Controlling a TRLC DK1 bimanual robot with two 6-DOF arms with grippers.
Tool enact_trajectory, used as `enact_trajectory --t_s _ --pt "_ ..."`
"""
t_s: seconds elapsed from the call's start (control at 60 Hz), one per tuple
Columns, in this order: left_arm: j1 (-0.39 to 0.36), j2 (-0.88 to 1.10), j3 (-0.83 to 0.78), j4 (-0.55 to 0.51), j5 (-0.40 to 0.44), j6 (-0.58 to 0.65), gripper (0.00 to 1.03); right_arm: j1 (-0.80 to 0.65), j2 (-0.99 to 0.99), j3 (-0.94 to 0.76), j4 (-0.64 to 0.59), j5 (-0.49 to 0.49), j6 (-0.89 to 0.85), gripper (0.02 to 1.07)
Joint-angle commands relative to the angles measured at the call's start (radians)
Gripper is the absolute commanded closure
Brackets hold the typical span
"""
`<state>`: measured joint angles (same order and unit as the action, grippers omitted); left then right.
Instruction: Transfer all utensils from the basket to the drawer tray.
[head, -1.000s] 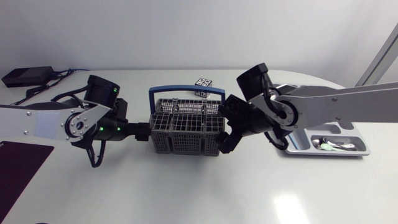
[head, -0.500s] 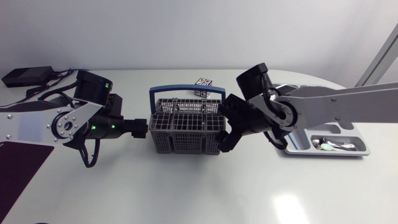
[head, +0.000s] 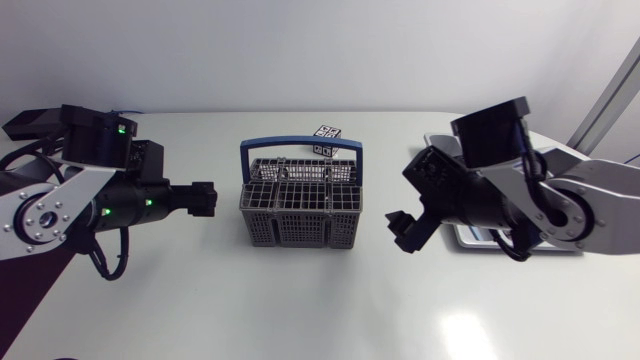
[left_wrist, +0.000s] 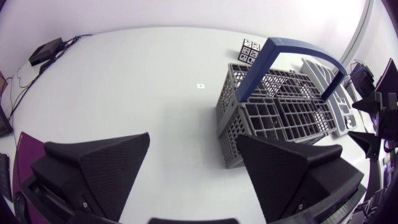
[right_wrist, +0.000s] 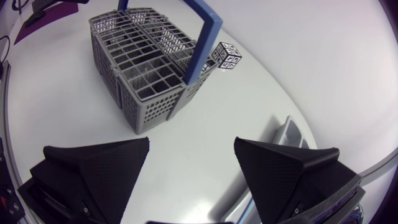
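The grey wire utensil basket (head: 300, 205) with its blue handle (head: 300, 149) stands mid-table; the compartments that show look empty. My left gripper (head: 205, 198) hovers a short way off the basket's left end, open, nothing between its fingers. In the left wrist view the basket (left_wrist: 280, 115) lies ahead of that gripper (left_wrist: 193, 163). My right gripper (head: 405, 232) is off the basket's right end, open and empty too. From the right wrist the basket (right_wrist: 146, 68) is ahead of the gripper (right_wrist: 193, 163), with the grey drawer tray (right_wrist: 283, 134) beside it. In the head view my right arm hides most of the tray (head: 436, 141).
A small black-and-white tag cube (head: 328, 133) sits just behind the basket. A black box (left_wrist: 46, 48) with cables lies at the table's back left corner. A dark purple mat (left_wrist: 25, 144) lies at the left edge, near my left arm.
Both arms have drawn back from the basket's ends, the left one leftward, the right one rightward over the tray. The right gripper's fingers have spread wider. The basket has stayed put.
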<state>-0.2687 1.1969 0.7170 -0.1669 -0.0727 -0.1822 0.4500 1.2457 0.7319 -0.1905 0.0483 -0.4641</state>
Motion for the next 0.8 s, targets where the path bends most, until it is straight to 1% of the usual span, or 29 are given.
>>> enact_trajectory --t_s 0.0,0.05,0.15,0.2,0.267,0.35,0.517,0.65,0.783 --pt "0.014 -0.042 -0.037 -0.008 0.001 0.013 0.04 -0.02 -0.072 -0.06 -0.001 0.018 -0.034 0.06" --pt "0.025 -0.06 -0.045 -0.006 0.001 0.013 0.04 -0.05 -0.118 -0.081 0.01 0.041 -0.028 0.06" --pt "0.031 -0.12 -0.07 -0.008 0.001 0.023 0.04 -0.111 -0.213 -0.121 0.008 0.041 -0.024 0.06" --pt "0.031 -0.152 -0.082 -0.01 0.001 0.032 0.04 -0.149 -0.255 -0.137 0.011 0.032 -0.011 0.06" --pt "0.031 -0.203 -0.099 -0.013 0.001 0.041 0.04 -0.206 -0.321 -0.17 0.043 0.012 -0.007 0.06" --pt "0.033 -0.25 -0.119 -0.014 -0.004 0.046 0.04 -0.269 -0.388 -0.21 0.088 0.012 -0.005 0.06" --pt "0.045 -0.323 -0.16 -0.016 -0.004 0.064 0.04 -0.393 -0.516 -0.267 0.095 -0.011 0.028 0.06" --pt "0.057 -0.369 -0.194 -0.014 -0.004 0.078 0.04 -0.468 -0.64 -0.344 0.157 -0.016 0.053 0.06" --pt "0.065 -0.425 -0.226 -0.014 -0.004 0.104 0.04 -0.494 -0.71 -0.402 0.172 -0.016 0.058 0.06"
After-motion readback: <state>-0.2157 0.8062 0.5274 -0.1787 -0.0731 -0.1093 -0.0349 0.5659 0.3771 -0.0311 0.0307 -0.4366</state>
